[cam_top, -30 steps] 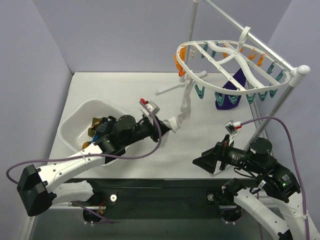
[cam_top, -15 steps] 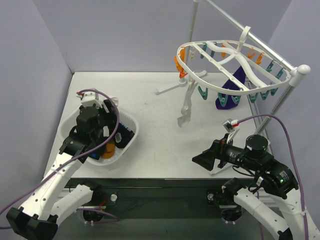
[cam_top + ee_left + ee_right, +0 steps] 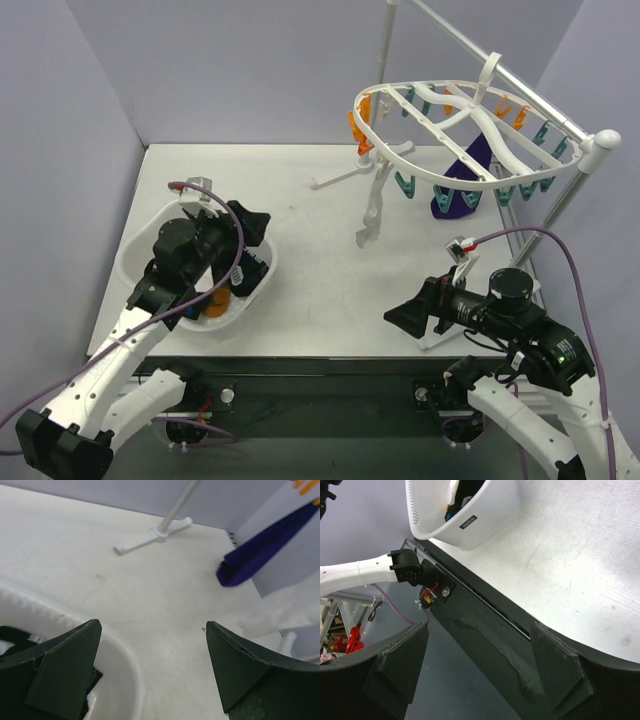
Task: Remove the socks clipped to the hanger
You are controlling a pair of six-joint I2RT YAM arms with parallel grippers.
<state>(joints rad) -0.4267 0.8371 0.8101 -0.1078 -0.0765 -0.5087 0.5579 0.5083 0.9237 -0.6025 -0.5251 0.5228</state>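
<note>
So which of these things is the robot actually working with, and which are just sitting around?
Job in hand:
large white plastic oval hanger with teal and orange clips
limp white fabric sock clipped to it
dark purple fabric sock hanging from it
white perforated plastic tub holding black and orange socks

Just there:
white pole stand carrying the hanger
purple cables on the arms

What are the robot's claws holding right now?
Nothing. The left gripper gapes empty at the white plastic tub; the right gripper is open and empty too.

Socks (image 3: 250, 270) in tub (image 3: 133, 243) mostly hidden under left arm (image 3: 182, 248).
</note>
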